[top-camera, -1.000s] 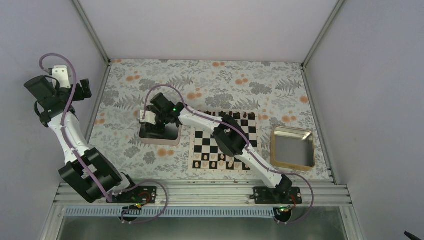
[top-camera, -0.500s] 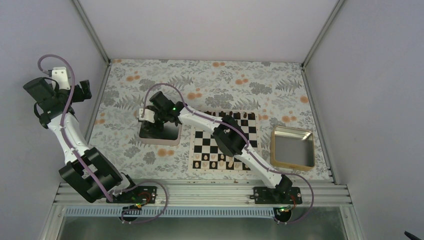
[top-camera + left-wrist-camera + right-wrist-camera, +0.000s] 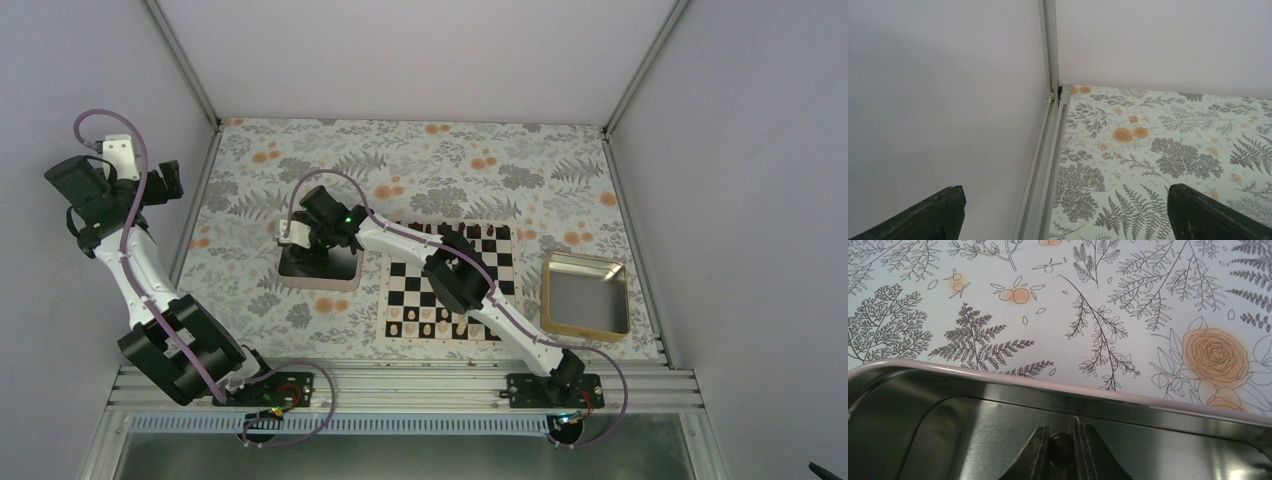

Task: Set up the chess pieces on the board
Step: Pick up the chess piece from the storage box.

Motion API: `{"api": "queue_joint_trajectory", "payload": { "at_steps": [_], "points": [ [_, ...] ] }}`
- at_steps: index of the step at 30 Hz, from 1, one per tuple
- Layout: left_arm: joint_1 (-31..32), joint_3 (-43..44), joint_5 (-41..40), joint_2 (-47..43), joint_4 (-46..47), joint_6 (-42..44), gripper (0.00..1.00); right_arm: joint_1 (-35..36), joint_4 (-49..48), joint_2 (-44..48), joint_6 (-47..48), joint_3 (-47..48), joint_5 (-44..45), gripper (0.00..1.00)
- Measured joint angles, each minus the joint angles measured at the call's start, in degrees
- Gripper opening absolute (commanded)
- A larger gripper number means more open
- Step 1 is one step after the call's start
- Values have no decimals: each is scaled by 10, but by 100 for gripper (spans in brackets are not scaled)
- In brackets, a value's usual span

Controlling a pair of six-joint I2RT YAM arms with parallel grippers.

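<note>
Above the floral tabletop (image 3: 450,160), in the top view, the right end effector (image 3: 320,255) sits inside a metal tray (image 3: 318,284) at 9 o'clock from the board (image 3: 405,272). The left end effector (image 3: 167,181) hangs raised by the wall at 10 o'clock. From the left wrist, the left end effector (image 3: 1064,200) is released, fingers wide apart. From the right wrist, the right end effector (image 3: 1062,452) is clenched on a small dark chess piece (image 3: 1062,448) inside the tray.
</note>
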State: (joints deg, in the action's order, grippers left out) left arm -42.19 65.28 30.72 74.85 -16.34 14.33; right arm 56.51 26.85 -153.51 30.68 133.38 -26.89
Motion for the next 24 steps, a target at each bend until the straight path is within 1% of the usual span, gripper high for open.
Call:
{"api": "queue_joint_trajectory", "payload": {
  "at_steps": [3, 8, 15, 19, 24],
  "points": [
    [-2, 0, 0, 0, 0, 0, 100, -2, -2, 0, -2, -2, -1, 3],
    [-2, -2, 2, 0, 1, 0, 100, -8, -6, 3, -2, -10, -7, 3],
    [-2, -3, 5, 0, 1, 0, 100, -25, 28, 60, 5, -67, -2, 3],
    [-2, -3, 11, 0, 3, -2, 100, -51, 55, 134, 10, -113, -3, 3],
    [-2, -3, 12, 0, 4, -2, 100, -102, 66, 282, 13, -209, -5, 4]
  ]
}}
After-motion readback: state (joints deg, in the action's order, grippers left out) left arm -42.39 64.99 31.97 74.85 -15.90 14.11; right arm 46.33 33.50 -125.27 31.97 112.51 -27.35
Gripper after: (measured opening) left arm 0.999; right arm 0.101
